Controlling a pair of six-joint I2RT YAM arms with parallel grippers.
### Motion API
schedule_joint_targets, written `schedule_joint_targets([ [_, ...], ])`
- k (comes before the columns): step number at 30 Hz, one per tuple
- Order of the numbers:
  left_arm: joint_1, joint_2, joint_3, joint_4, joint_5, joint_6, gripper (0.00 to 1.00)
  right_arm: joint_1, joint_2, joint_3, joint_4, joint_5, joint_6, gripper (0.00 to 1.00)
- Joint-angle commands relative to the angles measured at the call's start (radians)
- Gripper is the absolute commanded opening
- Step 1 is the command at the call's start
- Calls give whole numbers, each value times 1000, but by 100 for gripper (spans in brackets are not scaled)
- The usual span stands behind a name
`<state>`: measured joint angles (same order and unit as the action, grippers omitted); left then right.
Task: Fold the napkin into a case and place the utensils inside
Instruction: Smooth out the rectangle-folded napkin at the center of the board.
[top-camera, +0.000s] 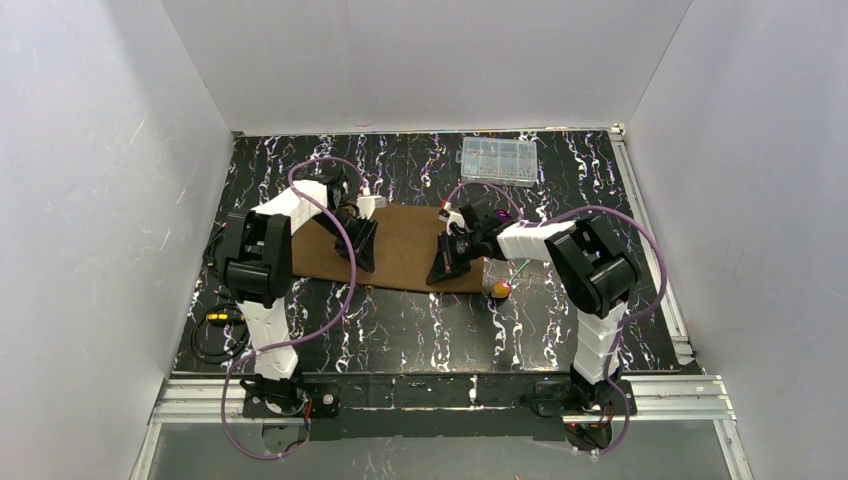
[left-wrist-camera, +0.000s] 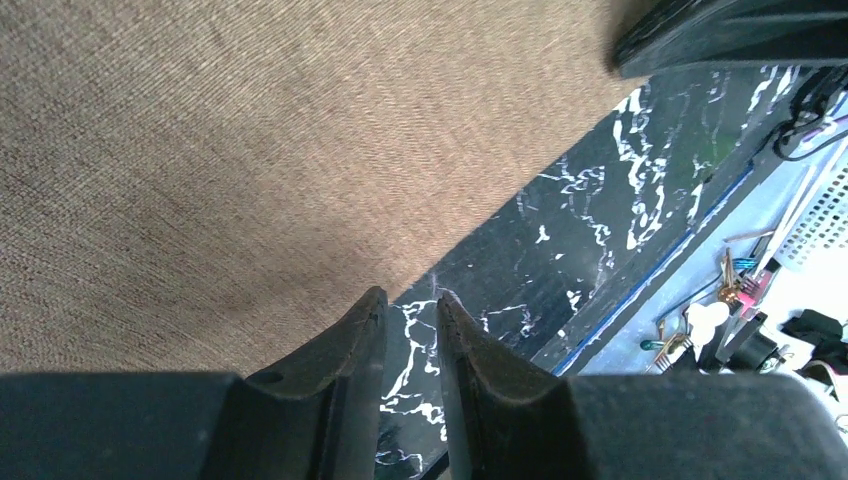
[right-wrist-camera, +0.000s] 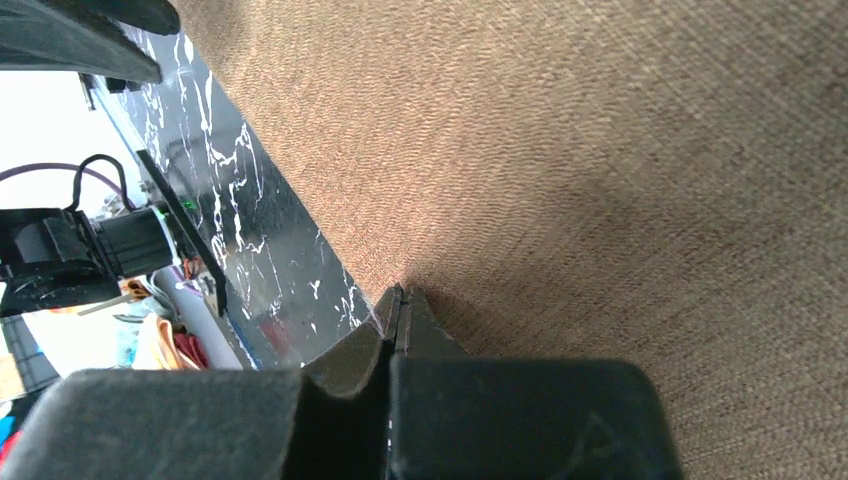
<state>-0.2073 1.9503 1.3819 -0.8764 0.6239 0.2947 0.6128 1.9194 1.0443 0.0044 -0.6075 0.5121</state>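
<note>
Black white-veined marble desk (top-camera: 420, 325), white walls (top-camera: 430, 60) around. Plain brown cloth napkin (top-camera: 400, 245) flat mid-frame — left tool (left-wrist-camera: 411, 298) slightly parted, right tool (right-wrist-camera: 399, 292) clenched at its edge.

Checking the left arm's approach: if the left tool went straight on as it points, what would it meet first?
Most likely the table, just off the edge of the napkin: the left tool shows black tabletop between its tips, one tip at the cloth. Depth is unclear.

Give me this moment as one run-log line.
left claw: open at napkin edge | right claw: shut on napkin edge | napkin: flat
</note>
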Motion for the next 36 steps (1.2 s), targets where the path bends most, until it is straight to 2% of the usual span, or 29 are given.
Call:
schedule_joint_targets([
  [1, 9, 8, -35, 11, -23, 19, 22, -30, 37, -7, 42, -61, 38, 1],
  [9, 9, 38, -106, 96, -167, 61, 17, -84, 58, -16, -80, -59, -53, 1],
  [14, 9, 50, -96, 100, -220, 59, 11, -109, 34, -4, -197, -59, -140, 1],
  [18, 9, 51, -90, 100, -254, 62, 3, -112, 4, -8, -245, -55, -173, 1],
  [22, 9, 46, -91, 100, -270, 64, 3, -126, -15, -7, -348, -9, -234, 1],
  [36, 9, 55, -68, 90, -293, 82, 1, -252, -120, -70, -497, 215, -293, 1],
])
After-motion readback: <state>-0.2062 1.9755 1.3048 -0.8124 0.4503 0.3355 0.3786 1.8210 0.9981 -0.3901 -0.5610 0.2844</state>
